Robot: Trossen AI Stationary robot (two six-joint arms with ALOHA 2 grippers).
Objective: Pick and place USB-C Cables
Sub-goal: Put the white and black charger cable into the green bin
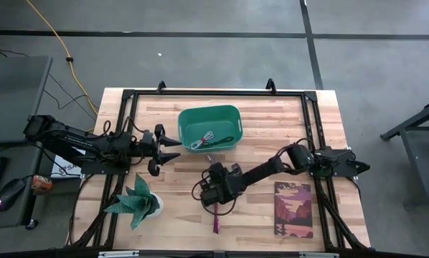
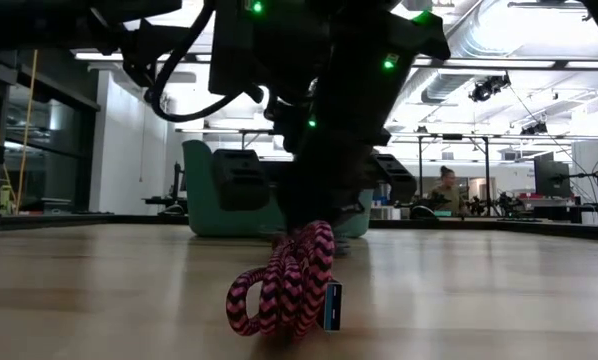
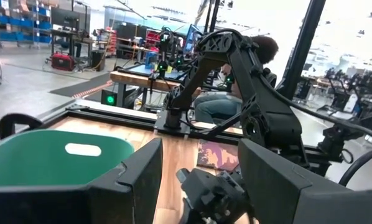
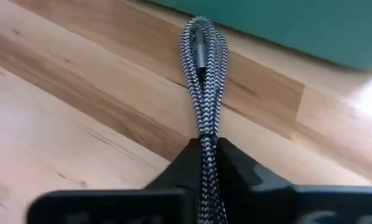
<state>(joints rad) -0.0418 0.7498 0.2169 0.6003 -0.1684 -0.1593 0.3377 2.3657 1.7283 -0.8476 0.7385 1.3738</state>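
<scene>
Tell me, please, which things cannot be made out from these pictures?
High view: the grey cable pinched in the right hand is hidden under that arm.
High view: the cables inside the green bin are too small for their plug types to be made out.
Low view: the right arm hides what lies behind the maroon cable.
Left wrist view: the bin's wall hides its contents.

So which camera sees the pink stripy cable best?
The low view: the maroon cable lies coiled right in front of the camera, and its plug shows. The high view shows it only as a thin, small streak. Neither wrist view shows it.
</scene>
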